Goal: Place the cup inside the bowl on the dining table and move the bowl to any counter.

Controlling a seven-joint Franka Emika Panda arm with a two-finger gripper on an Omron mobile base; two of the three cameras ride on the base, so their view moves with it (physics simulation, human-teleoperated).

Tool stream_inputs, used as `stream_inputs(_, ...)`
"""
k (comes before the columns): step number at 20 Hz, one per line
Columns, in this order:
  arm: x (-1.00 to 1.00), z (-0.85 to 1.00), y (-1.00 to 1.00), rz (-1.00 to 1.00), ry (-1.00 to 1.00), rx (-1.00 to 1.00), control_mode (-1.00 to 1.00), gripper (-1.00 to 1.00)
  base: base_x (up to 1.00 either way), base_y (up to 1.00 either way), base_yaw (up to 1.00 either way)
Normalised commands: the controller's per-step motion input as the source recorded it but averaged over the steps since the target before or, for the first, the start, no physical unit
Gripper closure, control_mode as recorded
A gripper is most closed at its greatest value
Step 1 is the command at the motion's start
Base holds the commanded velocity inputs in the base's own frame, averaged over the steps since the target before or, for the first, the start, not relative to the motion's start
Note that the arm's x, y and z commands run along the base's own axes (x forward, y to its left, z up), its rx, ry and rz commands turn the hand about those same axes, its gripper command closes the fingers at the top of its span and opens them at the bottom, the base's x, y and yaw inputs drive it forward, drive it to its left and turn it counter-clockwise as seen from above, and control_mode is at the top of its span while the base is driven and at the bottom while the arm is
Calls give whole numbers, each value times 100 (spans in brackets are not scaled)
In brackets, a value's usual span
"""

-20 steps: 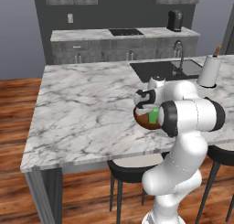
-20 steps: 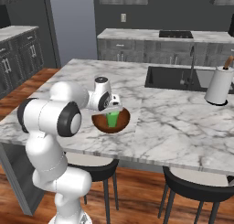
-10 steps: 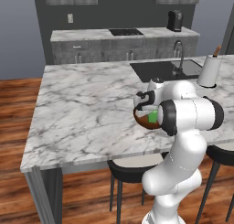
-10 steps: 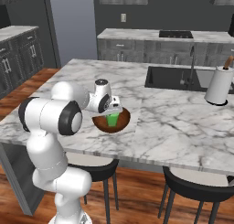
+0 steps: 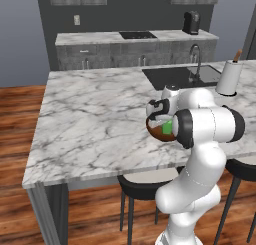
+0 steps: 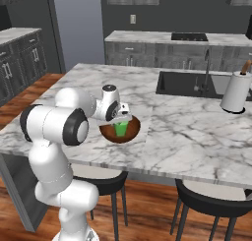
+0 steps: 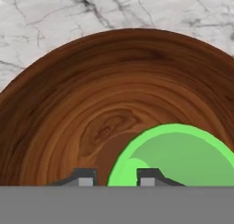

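Jaws narrow, slightly parted, straddling the near rim of the green cup (image 7: 183, 154); one fingertip (image 7: 85, 177) outside the wall, the other inside. Couldn't tell whether they pinched the rim or had let go. Gripper (image 6: 121, 118) sat low over the wooden bowl (image 6: 120, 132), pointing down into it. Cup stood upright inside the bowl, off-centre, toward the gripper side. Bowl rested on the marble dining counter (image 5: 95, 119) near its front edge, above a dark stool (image 5: 142, 186). White paper-towel holder (image 6: 236, 93) stood well apart, beside the black sink (image 6: 189, 83).
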Motion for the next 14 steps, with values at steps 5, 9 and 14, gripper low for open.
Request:
stream_inputs(5, -5, 0, 0, 0, 0, 0, -100, -100, 0, 0, 0)
stream_inputs(9, -20, 9, 0, 0, 0, 0, -100, -100, 0, 0, 0)
stream_inputs(14, -13, 23, 0, 0, 0, 0, -100, -100, 0, 0, 0)
